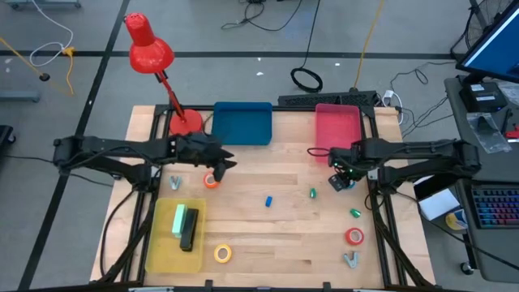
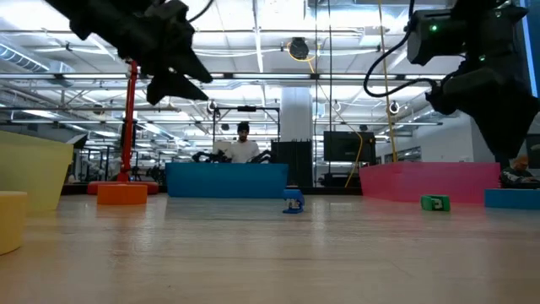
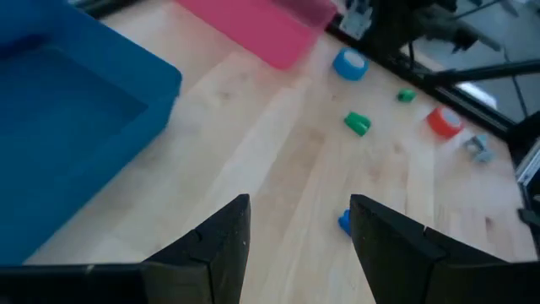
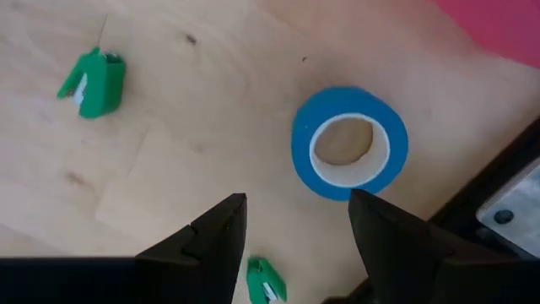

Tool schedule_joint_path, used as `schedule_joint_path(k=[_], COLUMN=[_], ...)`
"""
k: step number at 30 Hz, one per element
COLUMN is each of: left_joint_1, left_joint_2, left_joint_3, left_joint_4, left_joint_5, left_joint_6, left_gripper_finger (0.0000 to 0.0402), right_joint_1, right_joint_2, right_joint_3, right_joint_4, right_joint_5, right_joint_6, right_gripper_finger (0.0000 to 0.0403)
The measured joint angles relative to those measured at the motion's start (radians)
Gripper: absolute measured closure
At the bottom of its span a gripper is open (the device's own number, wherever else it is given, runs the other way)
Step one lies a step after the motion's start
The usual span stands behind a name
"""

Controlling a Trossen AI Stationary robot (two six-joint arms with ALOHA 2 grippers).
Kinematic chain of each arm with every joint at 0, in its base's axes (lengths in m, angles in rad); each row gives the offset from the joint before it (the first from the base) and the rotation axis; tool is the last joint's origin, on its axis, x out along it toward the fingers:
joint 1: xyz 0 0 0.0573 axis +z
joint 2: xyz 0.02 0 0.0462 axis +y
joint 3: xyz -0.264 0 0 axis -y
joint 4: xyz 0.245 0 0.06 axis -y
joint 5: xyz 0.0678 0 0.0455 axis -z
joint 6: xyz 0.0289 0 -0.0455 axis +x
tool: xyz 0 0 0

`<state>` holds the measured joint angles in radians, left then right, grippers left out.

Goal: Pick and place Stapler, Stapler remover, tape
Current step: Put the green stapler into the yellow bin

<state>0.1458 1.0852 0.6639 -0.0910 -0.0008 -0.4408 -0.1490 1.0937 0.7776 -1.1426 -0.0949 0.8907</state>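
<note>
My right gripper point(image 4: 295, 228) is open and hovers just above the blue tape roll point(image 4: 349, 143), which lies flat on the table near the pink tray; it touches nothing. My left gripper point(image 3: 295, 241) is open and empty, up in the air near the orange tape roll point(image 1: 212, 181). The red tape roll point(image 1: 354, 236) and the yellow tape roll point(image 1: 223, 254) lie flat near the front. A mint-green thing and a black one lie in the yellow tray point(image 1: 158, 251). One metal staple remover point(image 1: 175, 183) lies at the left, another point(image 1: 350, 259) at the front right.
A blue tray point(image 1: 242, 123) and a pink tray point(image 1: 337, 126) stand at the far edge, with a red desk lamp point(image 1: 150, 53) at the far left. A small blue bit point(image 1: 268, 200) and two green bits point(image 1: 312, 193) point(image 1: 355, 213) lie mid-table.
</note>
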Motion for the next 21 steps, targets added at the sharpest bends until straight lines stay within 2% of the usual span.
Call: schedule_joint_path(k=[8,21], left_joint_1=[0.010,0.010], left_joint_2=[-0.115,-0.132], left_joint_3=[-0.021,-0.021], left_joint_4=[-0.014,-0.046], left_joint_5=[-0.008,-0.007], left_joint_6=[0.018,0.029], left_gripper_finger=[0.0199,0.0199], right_joint_1=[0.000,0.000], right_joint_2=[0.070,0.105], right_joint_3=[0.000,0.000], right_joint_4=[0.024,0.040], right_joint_5=[0.048,0.062], right_joint_6=[0.040,0.070], right_gripper_finger=[0.0202,0.0202])
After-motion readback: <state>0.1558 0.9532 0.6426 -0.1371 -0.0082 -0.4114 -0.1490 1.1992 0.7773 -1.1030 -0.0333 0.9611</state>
